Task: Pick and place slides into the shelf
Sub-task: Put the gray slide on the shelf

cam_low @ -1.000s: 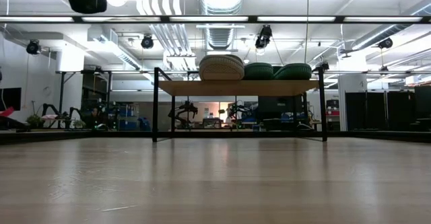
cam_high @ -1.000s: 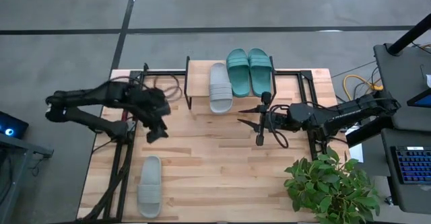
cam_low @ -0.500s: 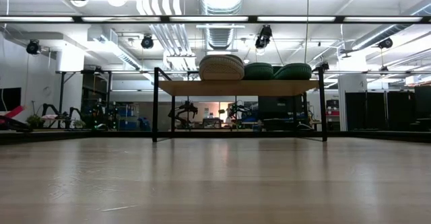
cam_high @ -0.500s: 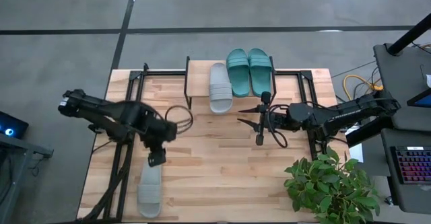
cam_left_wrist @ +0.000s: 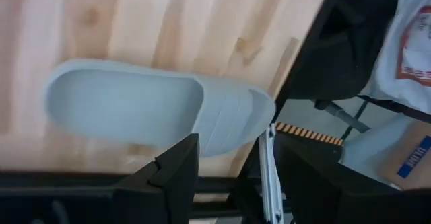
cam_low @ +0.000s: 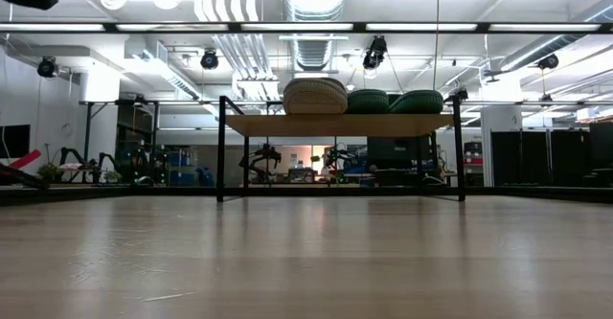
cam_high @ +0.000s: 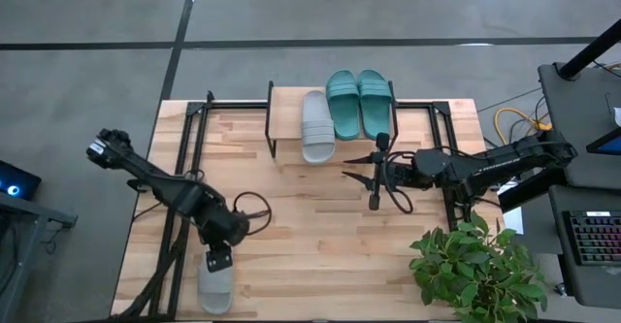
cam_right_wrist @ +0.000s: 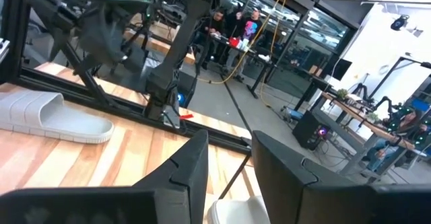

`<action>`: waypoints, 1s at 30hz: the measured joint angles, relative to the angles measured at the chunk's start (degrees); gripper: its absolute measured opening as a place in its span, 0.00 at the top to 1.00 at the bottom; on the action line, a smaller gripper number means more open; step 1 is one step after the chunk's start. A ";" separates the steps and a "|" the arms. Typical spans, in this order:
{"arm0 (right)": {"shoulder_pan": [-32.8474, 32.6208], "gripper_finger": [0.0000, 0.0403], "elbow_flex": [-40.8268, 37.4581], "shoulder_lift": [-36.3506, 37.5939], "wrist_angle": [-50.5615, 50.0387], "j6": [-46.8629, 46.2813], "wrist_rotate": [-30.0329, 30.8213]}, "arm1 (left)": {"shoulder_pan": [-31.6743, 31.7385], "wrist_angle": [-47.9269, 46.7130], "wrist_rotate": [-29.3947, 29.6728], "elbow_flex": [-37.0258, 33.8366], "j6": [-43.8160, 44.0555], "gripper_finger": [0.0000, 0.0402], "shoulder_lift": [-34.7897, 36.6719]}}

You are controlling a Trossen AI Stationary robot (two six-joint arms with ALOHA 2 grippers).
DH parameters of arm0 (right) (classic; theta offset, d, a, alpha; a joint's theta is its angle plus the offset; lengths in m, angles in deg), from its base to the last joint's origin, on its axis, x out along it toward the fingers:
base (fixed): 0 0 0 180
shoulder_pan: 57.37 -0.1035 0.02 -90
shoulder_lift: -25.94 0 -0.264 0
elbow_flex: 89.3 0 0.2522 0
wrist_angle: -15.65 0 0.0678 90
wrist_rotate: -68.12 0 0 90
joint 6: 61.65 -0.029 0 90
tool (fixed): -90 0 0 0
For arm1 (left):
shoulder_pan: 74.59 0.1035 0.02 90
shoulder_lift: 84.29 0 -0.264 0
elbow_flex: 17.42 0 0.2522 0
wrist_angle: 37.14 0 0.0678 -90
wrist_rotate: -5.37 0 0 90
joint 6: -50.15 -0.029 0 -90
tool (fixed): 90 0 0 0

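High view, shelf: the shelf [cam_high: 284, 105] stands at the table's [cam_high: 320, 236] far edge; on it lie one grey slide [cam_high: 315, 125] and the teal pair [cam_high: 359, 102], side by side, long axes running far-to-near.
High view, loose slide: the last grey slide [cam_high: 214, 278] lies at the near left corner, well apart from the shelf; its long axis also runs far-to-near, parallel to the left edge.
High view, left gripper: the left gripper [cam_high: 219, 260] hangs right over that slide's far end, pointing down and toward the table's right, so its reach runs across the slide's length, not along it; whether it touches cannot be told from above.
High view, right gripper: the right gripper [cam_high: 374, 176] waits at mid-table right, just before the shelf, well apart from the loose slide; the left arm is plainly the nearer.
Low view: the shelf's plank shows level, with the grey slide and the teal pair on top; no gripper's fingers and no loose slide show.
Left wrist view: the loose slide fills the frame beyond the two fingers [cam_left_wrist: 176, 170], lying crosswise to the camera, ribbed strap toward the table edge; the fingers stand spread with nothing between them, the strap end just past the gap.
Right wrist view: fingers [cam_right_wrist: 192, 167] parted a little, empty; the loose slide shows far off across the table.
Judgement: the grasp turns on bringing the spread left fingers down astride the slide's narrow width near the strap.
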 joint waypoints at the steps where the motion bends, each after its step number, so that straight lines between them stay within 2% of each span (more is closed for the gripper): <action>1: 0.00 0.74 0.00 0.00 0.04 0.00 0.00 | -0.37 1.59 0.00 -1.12 0.30 0.56 0.29; 10: 0.00 0.76 0.00 0.00 -0.02 0.02 0.00 | -2.92 7.56 -3.09 -11.66 9.04 0.56 3.31; 17: 0.00 0.76 0.00 0.00 -0.01 0.02 0.00 | -4.19 20.33 -2.31 -20.95 9.63 0.56 6.79; 23: 0.00 0.78 0.00 0.00 -0.66 0.04 0.00 | -4.70 23.93 -2.37 -27.75 9.25 0.56 8.42; 30: 0.00 0.78 0.00 0.00 -1.12 0.18 0.00 | -5.34 30.56 -2.64 -31.29 9.22 0.56 9.14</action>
